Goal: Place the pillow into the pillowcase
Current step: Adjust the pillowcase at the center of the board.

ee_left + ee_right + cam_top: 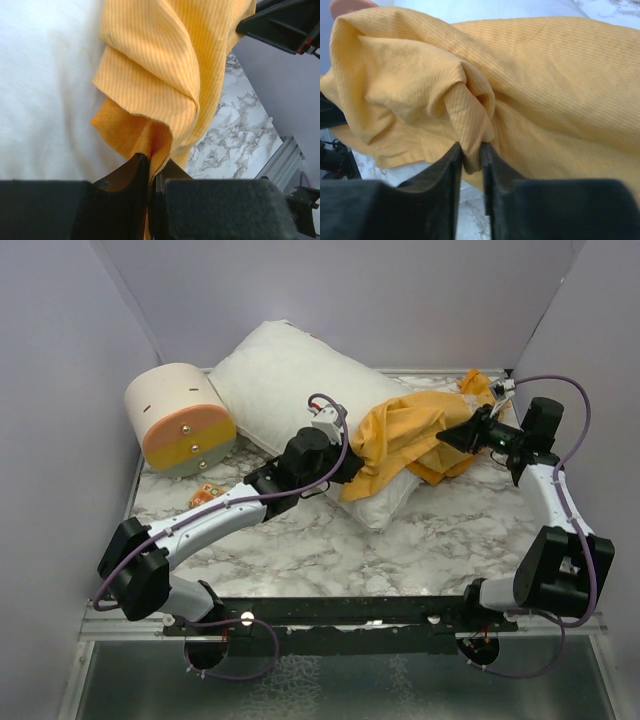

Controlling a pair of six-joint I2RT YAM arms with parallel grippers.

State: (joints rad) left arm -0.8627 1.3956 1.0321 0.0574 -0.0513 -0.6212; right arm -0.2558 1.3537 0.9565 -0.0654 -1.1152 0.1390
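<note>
The left hand [152, 167] is pinching a hanging edge of the pillowcase [165, 65], its two black fingers pressed together with only the thin striped orange-yellow cloth between them. The right hand [471, 155] is nipping a narrow fold of the same cloth, its fingers nearly meeting around it. In the top view both sets of fingertips are sinking into the bunched fabric and are hard to make out: the left hand [350, 462] is at the pillowcase's left near edge, and the right hand [452, 437] is at its right side.

The pillowcase [405, 430] is held up crumpled between the hands, above the right end of the white pillow [290, 380]. Its folds are hiding any print, and they are hiding its opening too. Whether any part of the pillow is inside cannot be told. The pillow's near right corner is poking out bare below the cloth, and its far left part is lying uncovered. In the left wrist view the pillow [45, 90] is filling the left side, touching the cloth.

The pillow is lying diagonally on the marble tabletop [400, 550], running from far left to near right. Just left of it a cream-and-orange cylinder [180, 420] is lying on its side. Near that, by the left arm, a small orange object [203, 496] is lying, too small to identify.
</note>
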